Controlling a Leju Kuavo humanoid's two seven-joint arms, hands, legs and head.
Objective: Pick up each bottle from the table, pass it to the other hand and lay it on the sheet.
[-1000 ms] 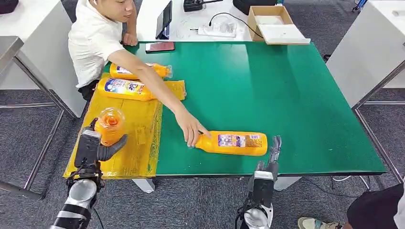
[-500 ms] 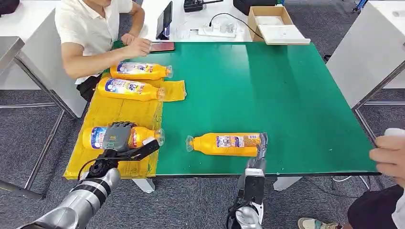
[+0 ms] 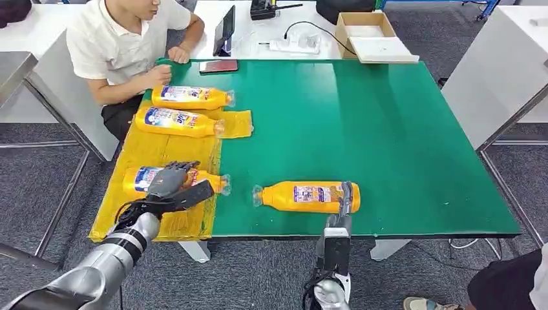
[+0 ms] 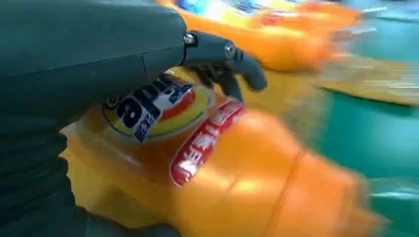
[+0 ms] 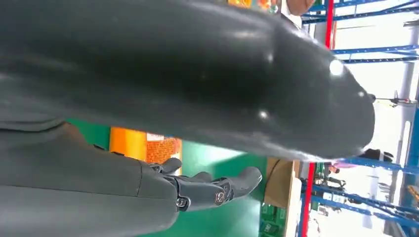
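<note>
An orange bottle [image 3: 139, 179] lies on its side on the yellow sheet [image 3: 161, 150], cap toward the table's middle. My left hand [image 3: 169, 183] lies over it, fingers draped across the label and thumb along its near side; the left wrist view shows the hand [image 4: 99, 59] wrapped over this bottle [image 4: 237, 187]. Two more bottles [image 3: 194, 97] [image 3: 178, 121] lie farther back on the sheet. Another bottle [image 3: 304, 196] lies on the green table [image 3: 388, 129]. My right hand [image 3: 346, 197] stands at its base end, fingers [image 5: 212, 190] straight and holding nothing, beside the bottle [image 5: 138, 143].
A person [image 3: 123, 45] sits at the far left corner, one hand near the farthest bottle. A phone [image 3: 218, 65] lies at the back edge of the table; a tablet [image 3: 224, 29], power strip [image 3: 294, 44] and cardboard box [image 3: 371, 32] lie behind the table. Another person's leg [image 3: 510, 284] is at the near right.
My left hand has brought the upright bottle down and laid it flat on the sheet. The person's arm has withdrawn from the table bottle. My right hand has closed in on that bottle's base.
</note>
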